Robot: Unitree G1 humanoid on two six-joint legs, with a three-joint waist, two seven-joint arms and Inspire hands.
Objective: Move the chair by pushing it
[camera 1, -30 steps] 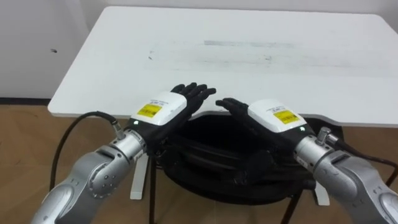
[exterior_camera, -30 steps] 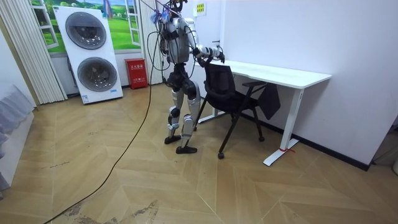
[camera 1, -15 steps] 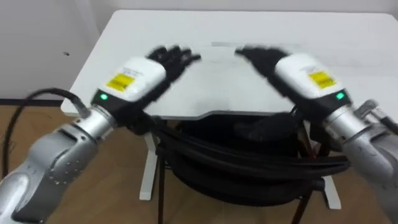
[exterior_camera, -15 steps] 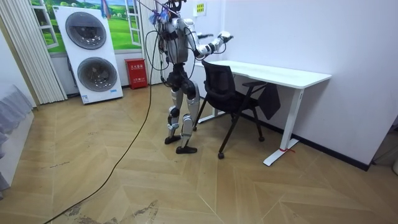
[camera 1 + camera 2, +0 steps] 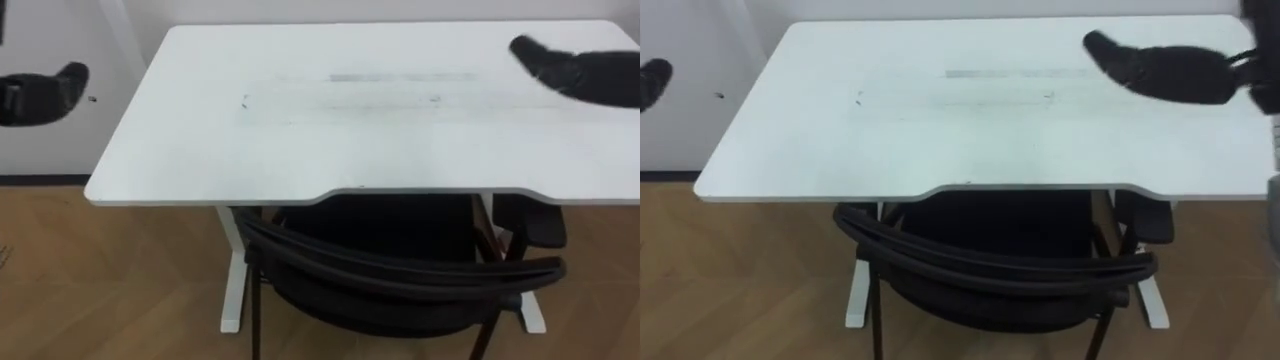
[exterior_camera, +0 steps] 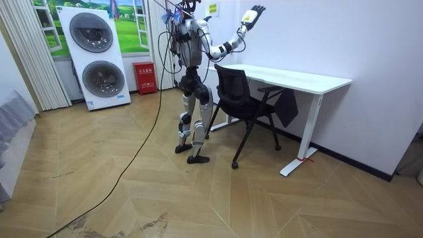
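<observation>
The right hand (image 5: pixel 585 75) hangs in the air over the far right part of the table (image 5: pixel 200 140), its dark fingers stretched out straight and clamped on nothing, with clear space between it and the tabletop. The left hand (image 5: pixel 45 90) sits off the table's left edge, in front of the pale wall, and holds nothing that can be seen; whether it is open or closed cannot be told. In the room view an arm is held high above the table's near end, the hand at its tip flat with fingers spread. Neither of the 2 hands touches the chair (image 5: pixel 400 275). The black chair stands below them, its seat tucked under the table's front edge where the edge curves inward, its curved backrest rail just outside that edge and nearest the robot. In the room view the robot stands upright on the wooden floor (image 6: pixel 132 192) directly behind the chair, facing the table, with a white laundry unit (image 6: pixel 96 56) with 2 round doors and a small red box (image 6: pixel 144 77) against the wall behind it.
</observation>
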